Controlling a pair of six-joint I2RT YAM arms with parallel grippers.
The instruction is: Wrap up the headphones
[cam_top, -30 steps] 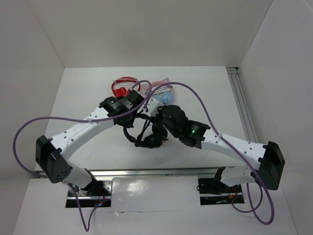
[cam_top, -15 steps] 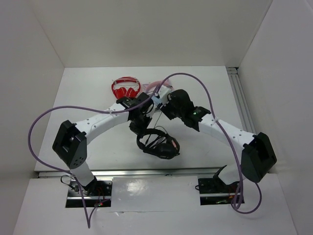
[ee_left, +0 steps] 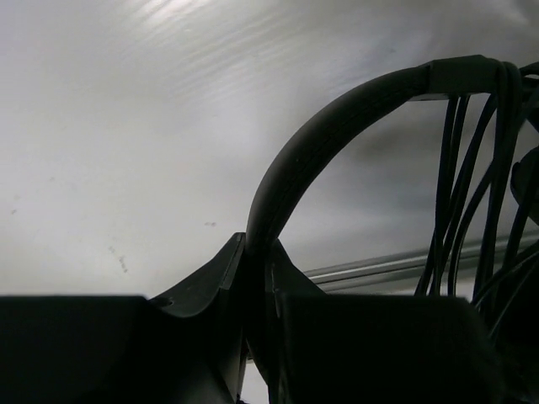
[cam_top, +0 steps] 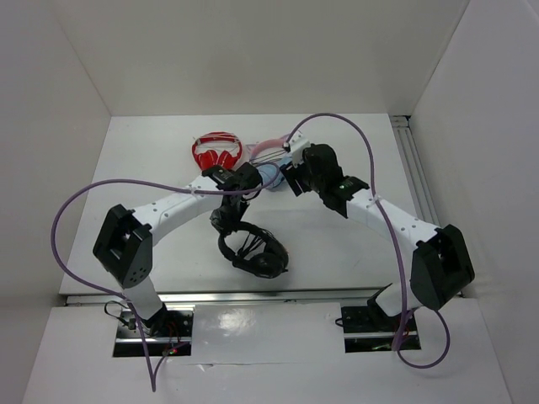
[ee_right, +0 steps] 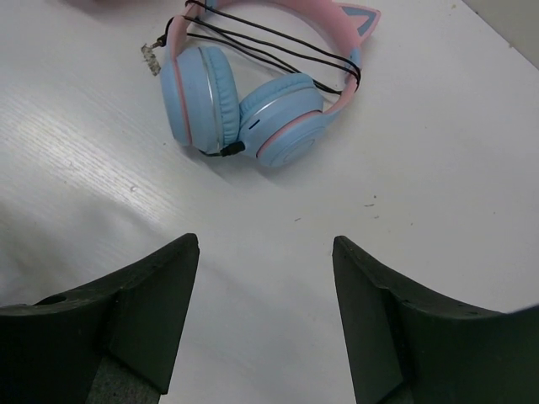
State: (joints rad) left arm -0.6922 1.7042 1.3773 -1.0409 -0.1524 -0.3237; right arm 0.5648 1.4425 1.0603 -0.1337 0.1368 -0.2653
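1. Plainly, the left gripper (ee_left: 257, 252) is clamped on the headphones (ee_left: 337, 135). In the left wrist view its two fingers (ee_left: 206, 273) pinch the thin black headband, which rises from between them and arcs to the upper right.
2. Several strands of the black cable (ee_left: 455, 177) hang side by side from the top of that headband at the right edge of the same view.
3. From above, the headphones (cam_top: 255, 251) are at the front part of the white table (cam_top: 152, 160), roughly midway between the two arm bases. The left gripper (cam_top: 224, 220) meets them at their far-left side, and the earcups lie toward the near edge. Whether the earcups rest on the table cannot be told.
4. The right gripper (ee_right: 265, 278) is spread wide and grasps nothing, with only the table surface between its fingers (ee_right: 156, 307).
5. Seen from above, the right gripper (cam_top: 285, 172) is well apart from the black set. It hangs farther back, beside the light-blue and pink cat-ear headphones (ee_right: 244, 101), which have a dark cable looped around their pink band.
6. The red headphones (cam_top: 216, 151) lie just left of the cat-ear pair.
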